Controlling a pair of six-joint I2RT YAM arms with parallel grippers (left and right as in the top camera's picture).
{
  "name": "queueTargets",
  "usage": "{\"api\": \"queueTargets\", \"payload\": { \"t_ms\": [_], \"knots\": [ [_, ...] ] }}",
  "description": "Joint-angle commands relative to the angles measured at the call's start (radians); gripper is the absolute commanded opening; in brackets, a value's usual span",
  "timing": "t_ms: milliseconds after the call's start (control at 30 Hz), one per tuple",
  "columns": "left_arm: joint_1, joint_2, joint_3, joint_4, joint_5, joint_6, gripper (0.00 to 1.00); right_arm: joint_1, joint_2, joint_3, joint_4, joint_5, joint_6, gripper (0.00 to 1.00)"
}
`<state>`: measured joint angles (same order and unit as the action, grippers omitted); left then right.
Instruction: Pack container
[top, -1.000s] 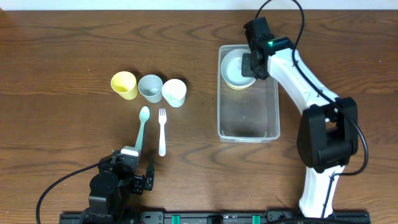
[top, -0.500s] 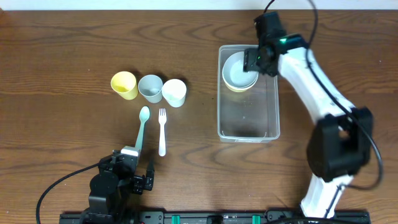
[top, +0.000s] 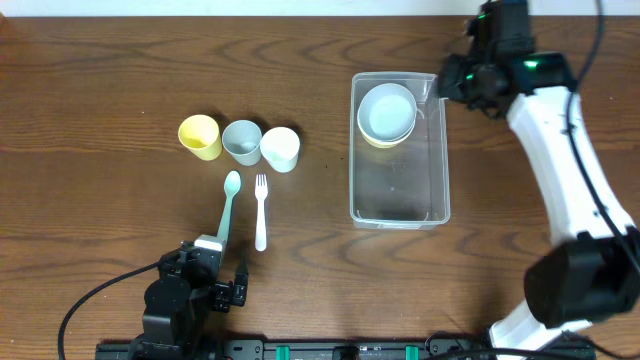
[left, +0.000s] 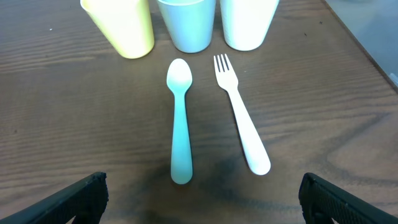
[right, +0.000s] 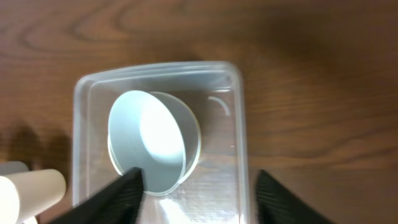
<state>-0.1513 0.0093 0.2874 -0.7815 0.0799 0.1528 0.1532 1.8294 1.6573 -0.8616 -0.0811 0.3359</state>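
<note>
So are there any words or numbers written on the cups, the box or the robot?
None. No word, number or logo can be read anywhere: not on the yellow cup, the grey cup, the white cup, the spoon, the fork, the container or the bowls inside it.
The right arm shows only a small green light, which is no sign.

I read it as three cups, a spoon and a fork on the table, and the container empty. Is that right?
Not quite: the container is not empty. The overhead view shows stacked bowls at one end of it. The rest holds: the three cups, the spoon and the fork are on the table.
</note>
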Motion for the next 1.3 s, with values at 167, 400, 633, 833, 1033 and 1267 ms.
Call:
{"api": "queueTargets", "payload": {
  "t_ms": [167,400,633,833,1033,1267],
  "knots": [
    [0.004,-0.006,0.0,0.001,0.01,-0.016,0.98,0.033,0.175,-0.037,0.043,0.032,0.0,0.49],
    [0.004,-0.006,0.0,0.002,0.01,-0.017,0.98,0.03,0.235,-0.037,0.065,0.032,0.0,0.28],
    [0.004,-0.006,0.0,0.002,0.01,-0.017,0.98,0.029,0.232,-0.037,0.081,0.024,0.001,0.01],
    [0.004,-0.006,0.0,0.002,0.01,-0.017,0.98,0.029,0.232,-0.037,0.05,-0.048,0.037,0.09],
    [0.004,-0.006,0.0,0.002,0.01,-0.016,0.98,0.02,0.216,-0.025,0.075,-0.047,0.022,0.5],
    [0.004,-0.006,0.0,0.002,0.01,-0.016,0.98,-0.047,0.035,0.038,0.039,-0.045,0.013,0.72]
  ]
}}
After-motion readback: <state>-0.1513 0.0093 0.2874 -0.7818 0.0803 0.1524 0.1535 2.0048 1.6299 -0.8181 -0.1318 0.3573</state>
